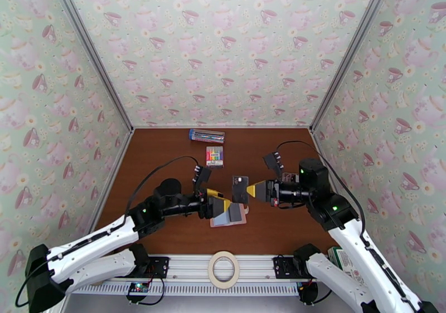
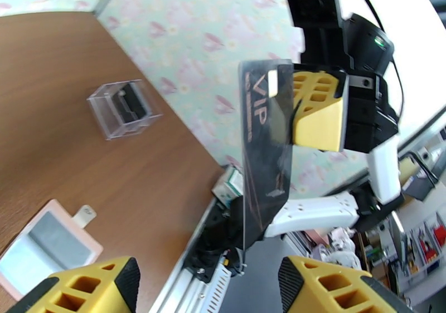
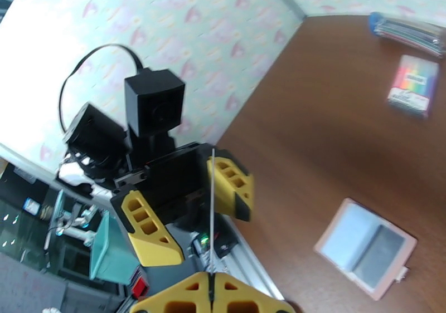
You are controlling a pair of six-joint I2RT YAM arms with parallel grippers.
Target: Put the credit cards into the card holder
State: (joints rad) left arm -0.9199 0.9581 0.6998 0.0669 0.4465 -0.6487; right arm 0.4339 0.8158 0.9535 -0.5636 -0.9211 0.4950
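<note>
Brown wood-grain tabletop [image 1: 156, 158], walled with teacup-patterned paper, seen from above with my two arms reaching toward each other at its middle.

My right gripper [image 1: 249, 190] is clamped on one edge of a dark grey card [image 1: 240, 189] and holds it upright in the air, off the tabletop. From the left wrist the card [image 2: 266, 141] shows its face, printed "VIP", with the right gripper's yellow fingers [image 2: 315, 111] pinching its side. From the right wrist the card [image 3: 212, 214] is edge-on, a thin line rising from my closed gripper [image 3: 212, 296].

My left gripper [image 1: 224, 201] has its jaws apart and holds nothing. It faces the card, which hangs just in front of its spread yellow fingers [image 3: 148, 230]; whether the card sits between them I cannot tell.

A dusty-pink card holder [image 1: 234, 215] lies open and flat on the tabletop below the left gripper, its grey-blue pockets facing up and its snap tab [image 2: 85, 215] sticking out from one side.

Farther back lie a rainbow marker pack [image 1: 214, 155] and, behind it near the far wall, a long clear pen box [image 1: 207, 136]. A small clear box [image 2: 124, 108] with something dark inside stands on the tabletop, well apart from the card holder. A roll of tape [image 1: 223, 269] rests on the rail at the near edge.
</note>
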